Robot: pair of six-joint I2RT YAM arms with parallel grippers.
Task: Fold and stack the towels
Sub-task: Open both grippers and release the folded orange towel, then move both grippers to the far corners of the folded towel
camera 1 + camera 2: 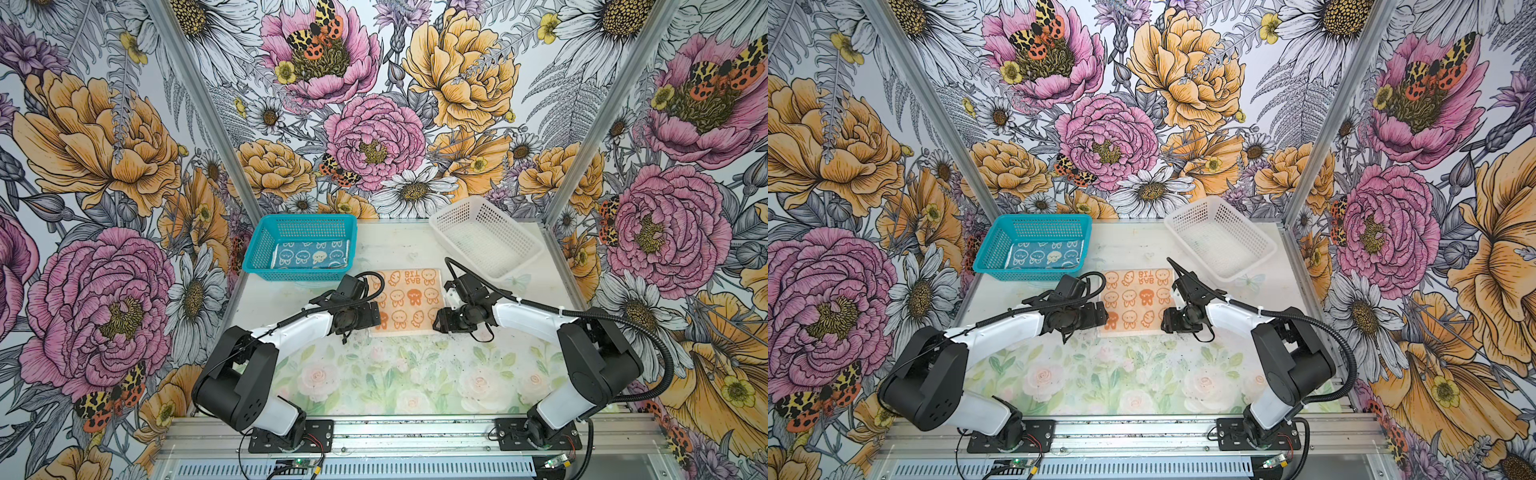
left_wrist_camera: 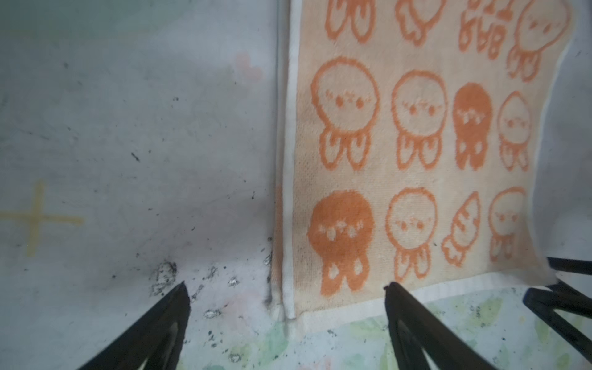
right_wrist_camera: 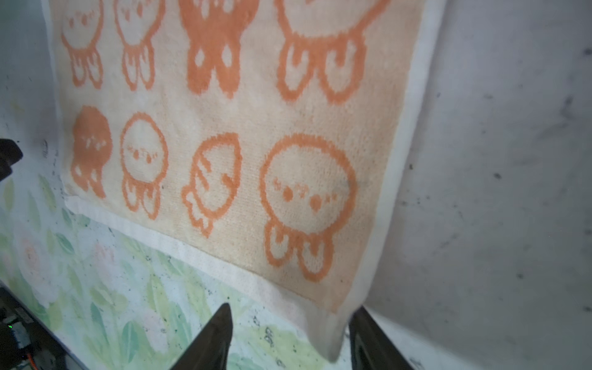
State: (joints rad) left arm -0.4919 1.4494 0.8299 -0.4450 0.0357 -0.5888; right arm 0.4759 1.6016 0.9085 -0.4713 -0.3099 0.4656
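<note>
inside the blue basket [image 1: 258,249], a teal towel [image 1: 309,256].

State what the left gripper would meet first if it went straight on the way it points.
Probably the orange towel: its near corner lies between the left gripper's open jaws, though depth is unclear.

Watching from my console, both top views hide the near right corner of the peach-orange terry towel with cartoon faces [image 1: 409,303] [image 1: 1136,305]. The right arm's black wrist covers that corner and the fingertips beneath.

The left wrist view cuts off one end of the towel, and the fingers of the left gripper [image 2: 285,288] run out of frame.

In the right wrist view, the towel corner between the fingers of the right gripper [image 3: 293,310] is blurred, so I cannot tell whether they touch it.

The mesh wall of the blue perforated plastic basket [image 1: 257,249] partly screens the teal bunny-print towel [image 1: 309,257].
</note>
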